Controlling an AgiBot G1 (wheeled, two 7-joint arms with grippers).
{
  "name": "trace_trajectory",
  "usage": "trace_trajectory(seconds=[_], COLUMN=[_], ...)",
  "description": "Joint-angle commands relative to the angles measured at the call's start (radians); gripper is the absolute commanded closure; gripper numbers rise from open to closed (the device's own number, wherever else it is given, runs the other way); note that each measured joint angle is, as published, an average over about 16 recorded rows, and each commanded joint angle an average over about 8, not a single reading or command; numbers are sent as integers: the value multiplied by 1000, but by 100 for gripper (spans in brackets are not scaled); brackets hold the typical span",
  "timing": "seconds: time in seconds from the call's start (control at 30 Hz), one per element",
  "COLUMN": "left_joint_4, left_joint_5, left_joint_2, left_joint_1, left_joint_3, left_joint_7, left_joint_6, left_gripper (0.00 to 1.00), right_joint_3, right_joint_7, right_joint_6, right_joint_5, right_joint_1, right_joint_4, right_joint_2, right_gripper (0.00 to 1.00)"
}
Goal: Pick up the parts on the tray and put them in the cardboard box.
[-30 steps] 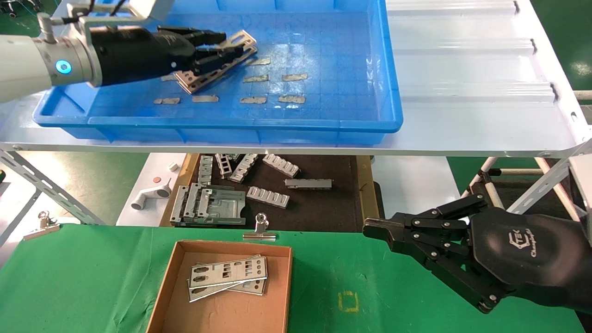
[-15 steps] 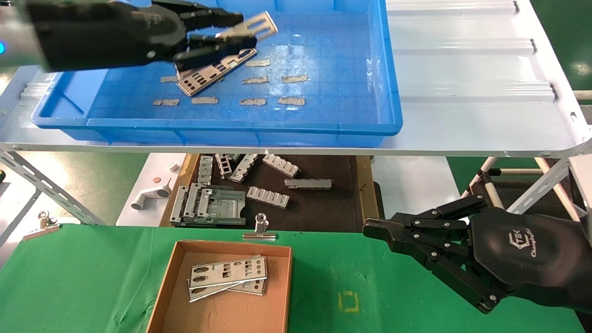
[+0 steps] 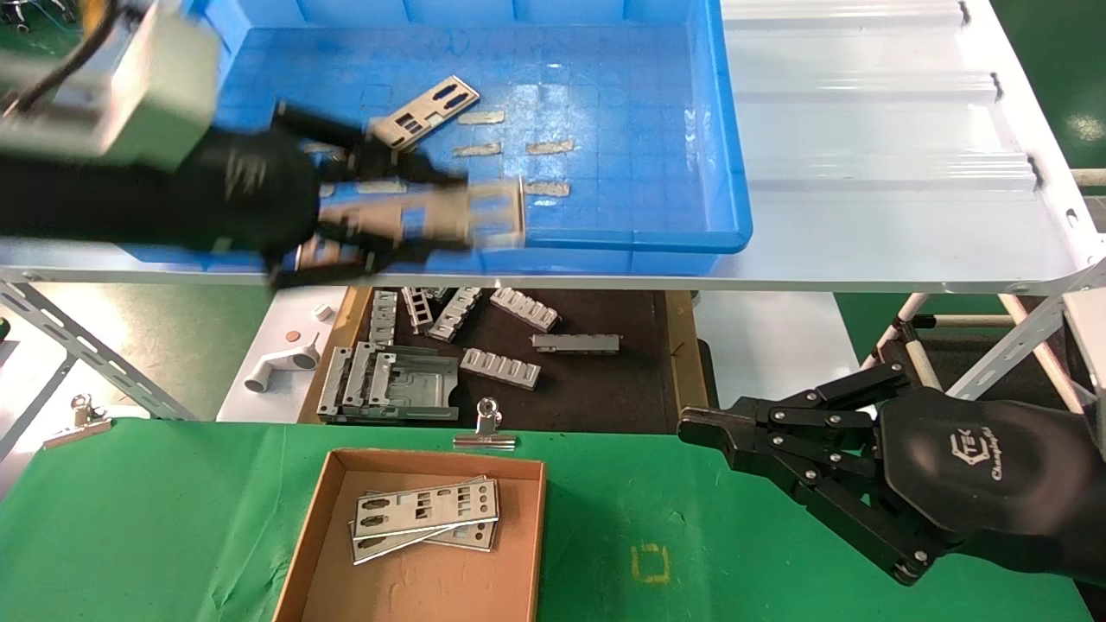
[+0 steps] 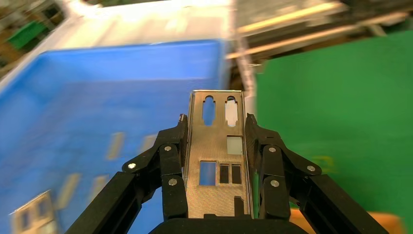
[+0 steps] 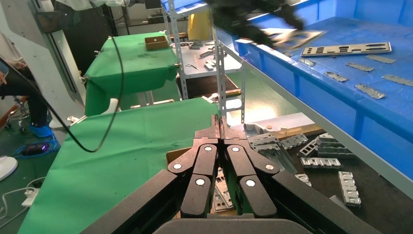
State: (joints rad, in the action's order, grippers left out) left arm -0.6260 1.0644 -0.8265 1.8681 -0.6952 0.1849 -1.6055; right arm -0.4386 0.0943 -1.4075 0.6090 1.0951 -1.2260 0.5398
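While my left gripper (image 4: pixel 214 146) clamps one part (image 4: pixel 216 161) lengthwise between its fingers over the tray (image 3: pixel 605 238) rim, my right gripper (image 3: pixel 691 428) idles, pinched together.

A green cloth (image 3: pixel 173 518) covers the table below a white shelf (image 3: pixel 864 130) on metal struts.

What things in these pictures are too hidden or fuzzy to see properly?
- Head view: the left gripper and its part are motion-blurred, so the cut-outs are unreadable; the wrist view shows them clearly.
- Head view: the arm hides the near-left of the tray.
- Head view: the box is cut off by the lower edge.
- Head view: in the box, the top part covers those beneath, so their count is unclear.
- The right gripper is parked.
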Motion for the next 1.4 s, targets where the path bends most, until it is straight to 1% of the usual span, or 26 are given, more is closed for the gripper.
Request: trace_trajectory(seconds=[0.03, 0.17, 0.3, 0.4, 0.6, 0.77, 0.83, 0.9, 0.97, 1.0, 1.1, 1.17, 1.23, 1.27, 1.4], left_joint_4=[-129, -250, -289, -292, -265, -220, -199, -177, -157, -147, -115, -95, -73, -63, -28], left_joint_5=[-68, -121, -103, -59, 33, 86, 99, 104, 103, 103, 98, 94, 92, 91, 88], left_joint_2=[59, 129, 143, 127, 62, 12, -5, -19, -30, -36, -50, -58, -65, -68, -76], left_joint_1=[-40, -95, -162, -224, -345, -397, -408, -416, -422, -424, -428, -427, -424, -422, -413], left_joint_3=[-43, -118, -181, -216, -265, -295, -301, -302, -300, -299, -295, -293, -291, -291, -292], left_joint_7=[-29, -54, -54, -32, 29, 50, 54, 57, 63, 68, 80, 87, 92, 93, 95], left_joint_6=[3, 17, 54, 112, 261, 336, 360, 380, 395, 402, 415, 417, 416, 414, 392], left_gripper=[100, 100, 100, 100, 100, 100, 98, 90, 78, 67, 32, 15, 2, 0, 0], right_joint_3=[0, 0, 0, 0, 0, 0, 0, 0, 0, 0, 0, 0, 0, 0, 0], right_joint_7=[0, 0, 0, 0, 0, 0, 0, 0, 0, 0, 0, 0, 0, 0, 0], right_joint_6=[0, 0, 0, 0, 0, 0, 0, 0, 0, 0, 0, 0, 0, 0, 0], right_joint_5=[0, 0, 0, 0, 0, 0, 0, 0, 0, 0, 0, 0, 0, 0, 0], right_joint_1=[0, 0, 0, 0, 0, 0, 0, 0, 0, 0, 0, 0, 0, 0, 0], right_joint_4=[0, 0, 0, 0, 0, 0, 0, 0, 0, 0, 0, 0, 0, 0, 0], right_joint_2=[0, 0, 0, 0, 0, 0, 0, 0, 0, 0, 0, 0, 0, 0, 0], right_gripper=[100, 100, 100, 100, 100, 100, 100, 100, 100, 100, 100, 100, 100, 100, 100])
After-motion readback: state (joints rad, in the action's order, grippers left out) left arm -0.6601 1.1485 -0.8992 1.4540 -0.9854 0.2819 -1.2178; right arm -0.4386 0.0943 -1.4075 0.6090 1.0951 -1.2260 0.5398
